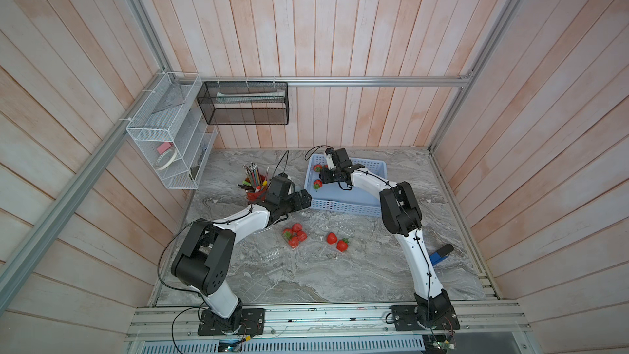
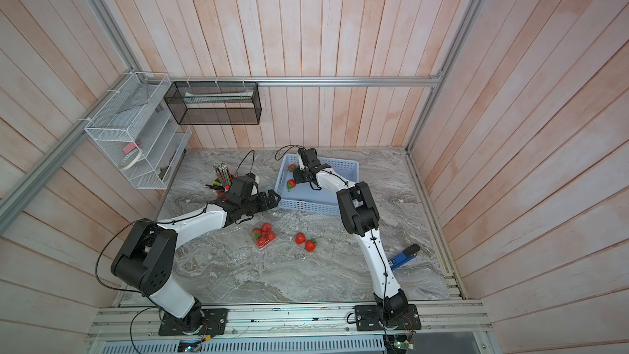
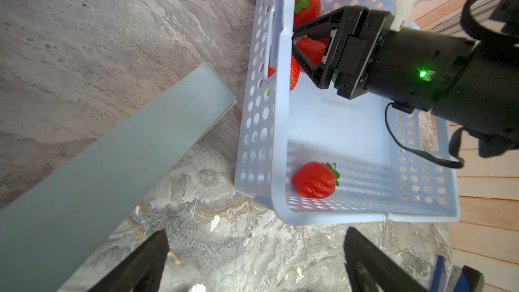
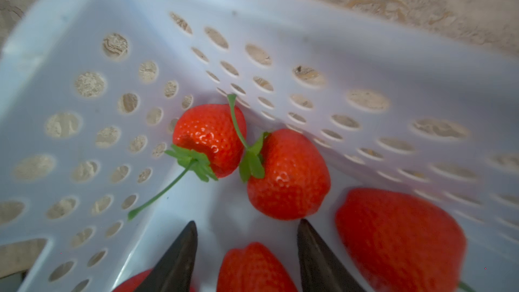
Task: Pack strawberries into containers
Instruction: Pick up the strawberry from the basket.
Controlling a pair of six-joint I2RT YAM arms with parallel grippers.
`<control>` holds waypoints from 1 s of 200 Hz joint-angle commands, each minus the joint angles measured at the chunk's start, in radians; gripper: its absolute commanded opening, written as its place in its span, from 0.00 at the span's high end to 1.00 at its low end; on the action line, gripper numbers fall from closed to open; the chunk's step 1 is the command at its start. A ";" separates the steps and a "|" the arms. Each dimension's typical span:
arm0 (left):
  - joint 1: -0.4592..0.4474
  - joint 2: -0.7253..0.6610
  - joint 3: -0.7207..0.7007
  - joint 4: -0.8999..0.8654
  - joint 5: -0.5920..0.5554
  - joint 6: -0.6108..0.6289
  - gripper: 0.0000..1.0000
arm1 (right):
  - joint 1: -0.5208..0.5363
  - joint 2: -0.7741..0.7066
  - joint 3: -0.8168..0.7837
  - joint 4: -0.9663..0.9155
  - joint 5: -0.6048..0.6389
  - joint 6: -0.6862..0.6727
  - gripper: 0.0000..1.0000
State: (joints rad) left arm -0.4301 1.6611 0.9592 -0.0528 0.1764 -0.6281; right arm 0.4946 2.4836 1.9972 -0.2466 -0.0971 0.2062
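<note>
- In both top views, a clear ribbed container (image 1: 294, 245) (image 2: 263, 244) stands on the grey marble-patterned table (image 1: 340, 277). It holds four glossy red strawberries (image 1: 294, 236), packed close. Just to its right lie two more berries (image 1: 337, 241), touching, with their green caps turned to the far right. Both groups are well apart from either gripper.
- In a top view, the right gripper (image 1: 322, 178) reaches into the left end of the light-blue perforated basket (image 1: 343, 207). Its fingertips are hidden there. The left gripper (image 1: 306, 199) hovers outside the basket's near left corner, beside the red pencil cup (image 1: 255, 195).
- In the left wrist view, the left gripper (image 3: 255, 231) has its black tapered fingers (image 3: 151, 259) spread wide, with only table between them. One berry (image 3: 314, 180) lies on its side in the nearest basket (image 3: 280, 136) corner. Its tip points at the handle wall and its cap at the basket's middle. Farther in, the right gripper (image 3: 294, 41) straddles another berry (image 3: 311, 49).
- In the right wrist view, the right gripper (image 4: 247, 221) is partly parted. A dimpled berry (image 4: 252, 268) sits between the fingers, behind the tips. Whether they press it I cannot tell.
- Past the tips, two berries touch in the corner. One (image 4: 209, 139) has its cap toward the gripper and a thin trailing stem. The other (image 4: 289, 175) has its cap turned to its neighbour. A blurred berry (image 4: 398, 234) lies outside one finger.
</note>
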 commanded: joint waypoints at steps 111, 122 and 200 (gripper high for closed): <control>0.007 -0.048 -0.020 -0.004 0.004 0.002 0.01 | -0.003 -0.095 -0.158 -0.001 -0.022 -0.004 0.70; 0.007 -0.060 -0.027 -0.006 0.002 0.001 0.01 | -0.002 -0.123 -0.173 0.005 -0.023 -0.005 0.73; 0.007 -0.226 -0.098 -0.053 -0.002 -0.012 0.01 | 0.034 -0.607 -0.588 0.104 0.013 0.041 0.80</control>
State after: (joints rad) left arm -0.4301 1.4940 0.8867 -0.0734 0.1787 -0.6388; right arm 0.5003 2.0277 1.5051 -0.1818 -0.1024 0.2211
